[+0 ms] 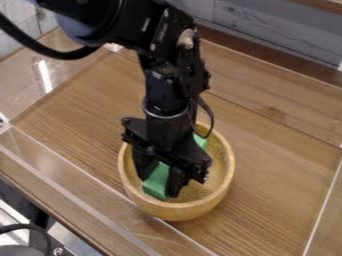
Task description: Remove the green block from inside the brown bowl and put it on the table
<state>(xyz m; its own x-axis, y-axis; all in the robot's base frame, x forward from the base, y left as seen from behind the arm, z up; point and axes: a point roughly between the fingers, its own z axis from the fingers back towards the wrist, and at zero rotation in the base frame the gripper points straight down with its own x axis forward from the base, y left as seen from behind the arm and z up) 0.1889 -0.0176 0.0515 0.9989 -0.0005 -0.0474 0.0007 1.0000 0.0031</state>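
The black gripper points straight down into the brown bowl near the front of the table, its jaws pinching the green block, which sits tilted inside the bowl.

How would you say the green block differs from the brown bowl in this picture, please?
The green block is bright green; the bowl is light tan wood with grain. The block is small, flat and straight-edged; the bowl is round, thick-walled and much larger. The block lies inside the bowl between the fingers of the shut gripper; the bowl sits directly on the table. Both are solid, plain-coloured objects.
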